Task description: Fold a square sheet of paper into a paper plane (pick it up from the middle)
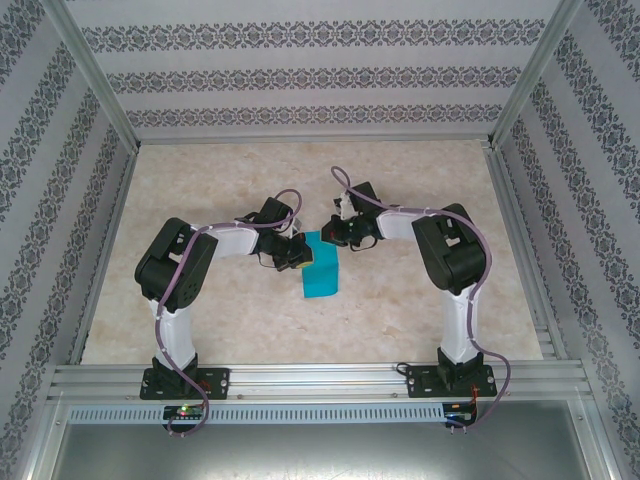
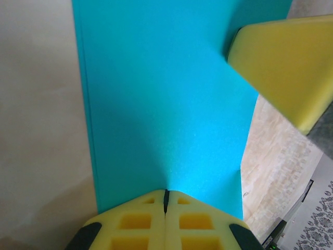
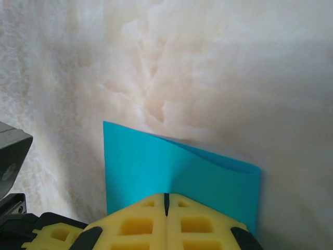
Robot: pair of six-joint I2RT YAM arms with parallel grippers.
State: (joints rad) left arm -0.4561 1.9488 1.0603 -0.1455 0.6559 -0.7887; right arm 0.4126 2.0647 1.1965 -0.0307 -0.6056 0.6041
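**Top external view: folded sheet pinched between two closed end effectors**

Top external view shows the pale marbled worktop with both arms bent inward over its middle. The left arm and the right arm reach toward each other, so that their tips stand near one another.

The square sheet of paper sits between them at the centre of the worktop. It appears here as a narrow teal rectangle, with two layers visible along its edges in both wrist views.

The left end effector is closed. In the left wrist view its yellow pads meet with no gap, and the sheet's near edge runs into the seam between them. From there the sheet extends straight ahead, past one yellow finger of the other arm at upper right.

The right end effector is likewise closed on the sheet's edge. In the right wrist view the teal paper rises from its joined pads, with the upper layer bowed slightly off the worktop.
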